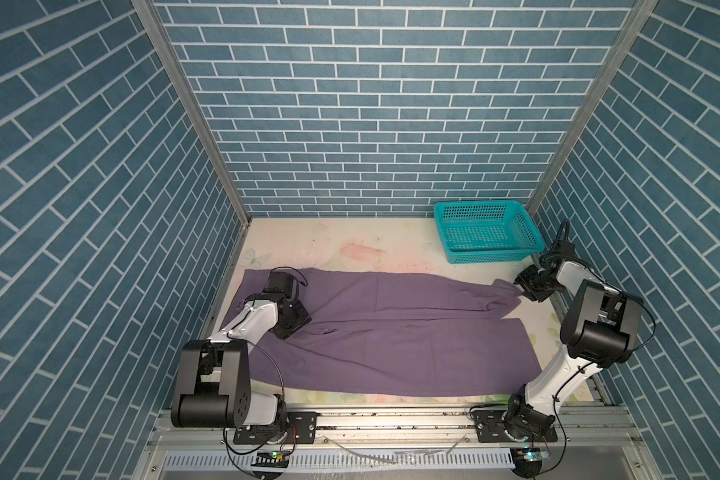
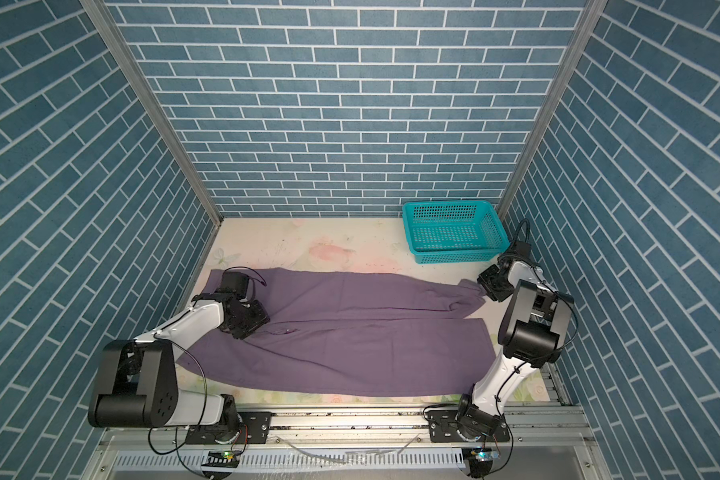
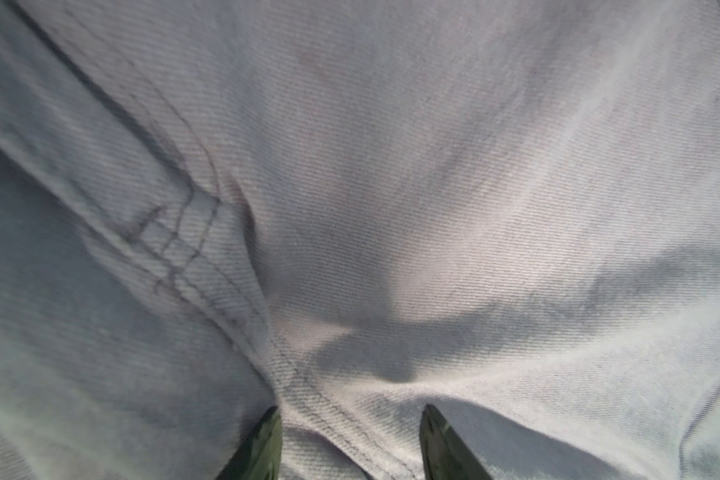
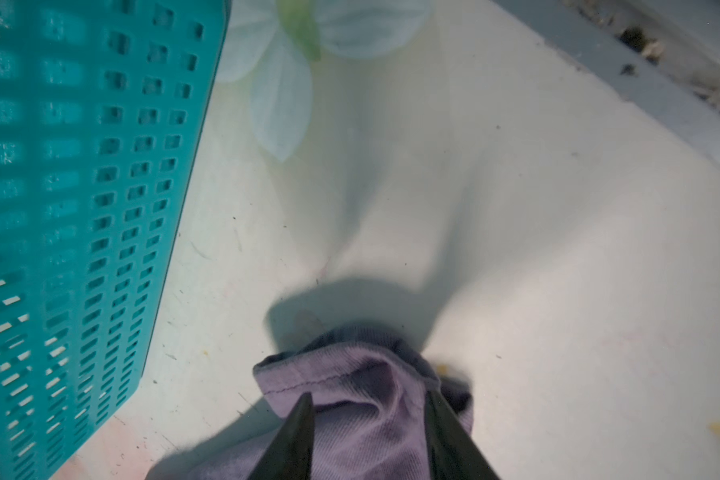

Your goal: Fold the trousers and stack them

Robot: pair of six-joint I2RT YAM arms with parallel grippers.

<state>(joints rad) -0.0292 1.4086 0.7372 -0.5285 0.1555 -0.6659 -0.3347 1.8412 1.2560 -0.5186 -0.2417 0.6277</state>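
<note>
The trousers (image 1: 391,332) lie spread flat across the table (image 1: 329,241) in both top views, with the waist at 9 o'clock and the 2 legs running to 3 o'clock. The left claw (image 1: 287,331) points down onto the cloth near the crotch. In its wrist view its 2 fingers (image 3: 267,440) stand apart with puckered cloth and a seam between them, and I cannot tell whether they pinch it. The right claw (image 1: 518,289), at 3 o'clock, is closing on the bunched cuff of the far leg (image 4: 350,395), which is pulled to a peak. A teal basket (image 1: 491,254) sits at 1 o'clock, near that claw.
</note>
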